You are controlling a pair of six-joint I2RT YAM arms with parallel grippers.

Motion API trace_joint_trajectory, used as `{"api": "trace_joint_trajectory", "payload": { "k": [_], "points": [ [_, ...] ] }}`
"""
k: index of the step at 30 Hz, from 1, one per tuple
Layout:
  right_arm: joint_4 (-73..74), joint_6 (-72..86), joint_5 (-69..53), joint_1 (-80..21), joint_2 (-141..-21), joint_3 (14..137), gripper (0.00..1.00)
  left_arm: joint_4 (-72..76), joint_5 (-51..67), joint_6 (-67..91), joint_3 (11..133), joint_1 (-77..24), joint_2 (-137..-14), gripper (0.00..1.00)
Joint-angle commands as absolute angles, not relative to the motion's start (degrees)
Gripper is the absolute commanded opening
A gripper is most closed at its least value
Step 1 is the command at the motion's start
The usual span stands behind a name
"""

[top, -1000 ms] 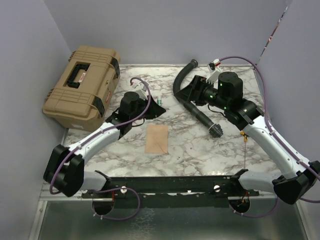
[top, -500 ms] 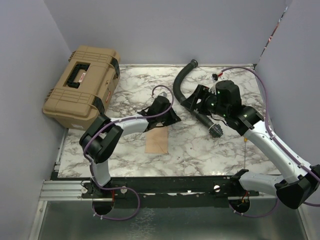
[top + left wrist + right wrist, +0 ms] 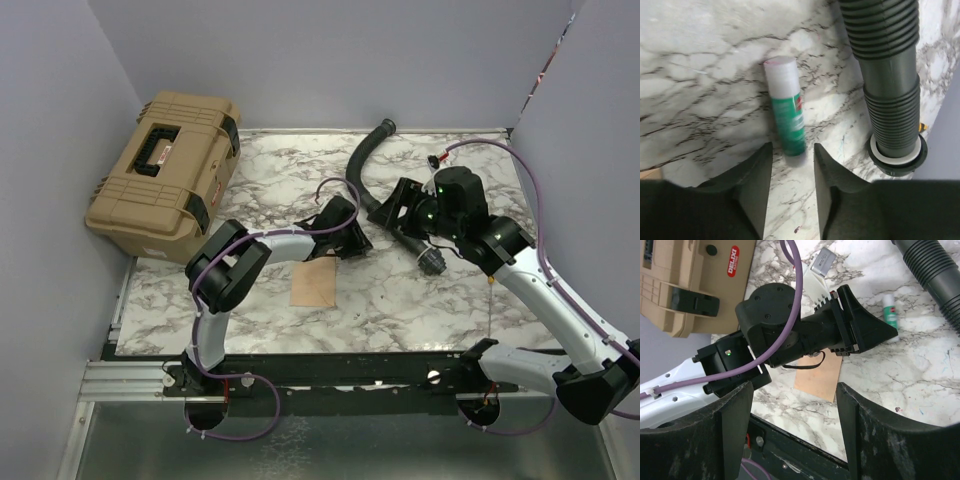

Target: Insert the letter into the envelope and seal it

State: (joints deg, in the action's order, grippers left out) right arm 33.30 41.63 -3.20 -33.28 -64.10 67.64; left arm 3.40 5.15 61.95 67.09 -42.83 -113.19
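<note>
Marble table (image 3: 270,170) with both arms leaning over its middle, tan case (image 3: 165,175) at the left edge.
From where I stand, the left gripper (image 3: 792,148) has its fingers narrowly parted, holding nothing, the near end of a green-and-white glue stick (image 3: 785,107) just between their tips, beside a black ribbed hose (image 3: 890,75). The right gripper (image 3: 794,390) hangs above with its fingers spread wide, empty. The envelope (image 3: 313,285) lies flat near the table's middle, toward the near edge; whether the letter is inside, I cannot tell.
</note>
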Motion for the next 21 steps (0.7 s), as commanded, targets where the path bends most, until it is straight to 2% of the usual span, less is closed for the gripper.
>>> {"api": "trace_joint_trajectory", "payload": {
  "k": [1,7,12,16,17,18,21],
  "points": [
    [37.4,40.1,-2.5,-33.1,-63.1,67.3,0.70,2.2,6.5,61.0,69.1,-43.7,-115.3,0.44],
    [40.8,41.0,-2.2,-33.1,-62.4,68.1,0.70,2.2,6.0,57.4,69.3,-43.7,-111.6,0.62],
    [47.2,41.6,5.1,-33.1,-63.6,72.1,0.71,1.2,3.8,52.1,67.5,-43.7,-103.0,0.68],
    [53.9,41.3,10.9,-33.1,-65.3,76.8,0.71,-4.5,-4.0,48.7,63.9,-43.7,-92.7,0.72],
    [55.3,41.0,12.1,-33.1,-65.5,77.7,0.71,-5.4,-6.4,48.2,62.4,-43.7,-89.5,0.79],
    [56.7,41.0,13.3,-33.1,-65.6,78.8,0.71,-6.8,-8.8,47.8,60.7,-43.6,-85.9,0.96],
    [59.9,40.3,16.0,-33.1,-65.6,81.2,0.77,-12.4,-16.4,45.8,57.5,-43.6,-73.8,0.99]
  ]
}}
